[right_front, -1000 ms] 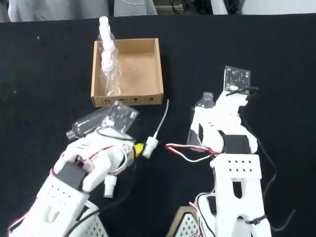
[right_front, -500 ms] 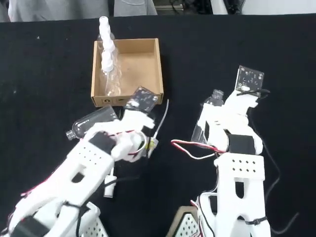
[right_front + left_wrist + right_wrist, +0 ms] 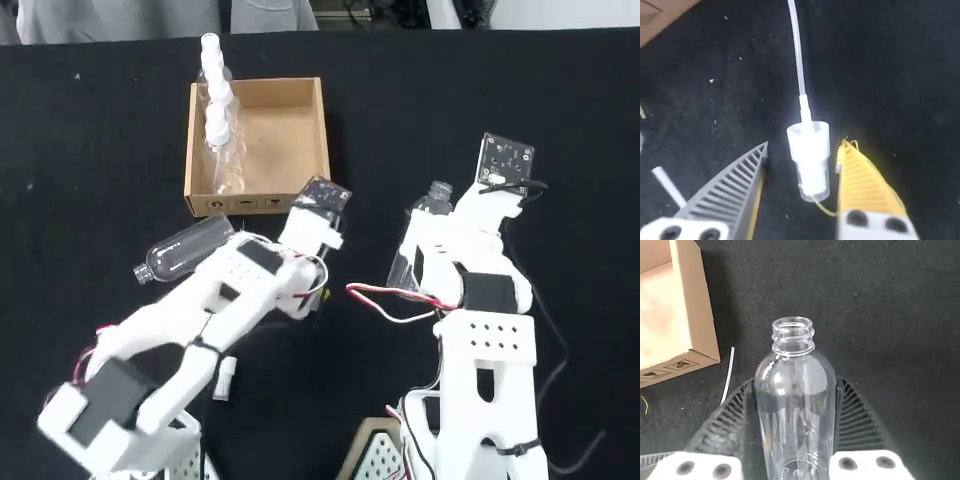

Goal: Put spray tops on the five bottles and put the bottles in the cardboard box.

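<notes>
Nearest the arm bases, a small white cap (image 3: 225, 378) lay loose on the black worktop (image 3: 560, 120), just beside the left arm. Farther out, the left claw (image 3: 804, 145) stood partly open astride a spray top (image 3: 809, 162) lying on the worktop. Its yellow finger (image 3: 865, 185) sat just beside the top, perhaps touching, and a gap showed at the grey finger (image 3: 730, 192). The top's dip tube (image 3: 796, 55) ran away from the claw. From above, the arm hid both claw and top.

The right claw (image 3: 795, 384) was clamped on an open-necked clear bottle (image 3: 795, 390), whose base was cut off in the wrist view. A second bottle (image 3: 185, 248), also without a top, lay on its side near the front wall of the cardboard box (image 3: 275, 140).

Inside the box, along its left wall in the high view, lay capped bottles (image 3: 218, 125). They overlapped too much to count.
</notes>
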Robot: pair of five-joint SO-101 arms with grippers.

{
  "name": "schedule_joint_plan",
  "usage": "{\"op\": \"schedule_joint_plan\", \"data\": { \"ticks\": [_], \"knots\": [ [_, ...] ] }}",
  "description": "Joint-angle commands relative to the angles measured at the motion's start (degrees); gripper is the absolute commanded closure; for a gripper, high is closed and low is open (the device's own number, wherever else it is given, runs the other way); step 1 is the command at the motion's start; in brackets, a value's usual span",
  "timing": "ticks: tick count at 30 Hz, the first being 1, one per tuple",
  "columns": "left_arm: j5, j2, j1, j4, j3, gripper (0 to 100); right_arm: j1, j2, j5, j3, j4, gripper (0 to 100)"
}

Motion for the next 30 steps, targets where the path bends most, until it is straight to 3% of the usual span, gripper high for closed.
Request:
{"op": "schedule_joint_plan", "data": {
  "ticks": [1, 11, 18, 30],
  "knots": [
    [1.58, 2.81, 0.22, -0.88, -5.58, 80, 1.23, -2.51, -0.35, -2.24, -1.49, 94.2],
    [2.64, 8.70, 0.04, -0.62, -9.19, 80, 1.05, -2.51, -0.26, -2.24, -1.49, 94.2],
    [2.20, 8.70, 0.57, -0.97, -9.19, 97, 1.32, -2.51, -0.26, -2.24, -1.49, 94.2],
    [2.46, 8.53, 0.66, -0.44, -9.01, 97, 1.41, -2.51, -0.18, -2.24, -1.49, 94.2]
  ]
}}
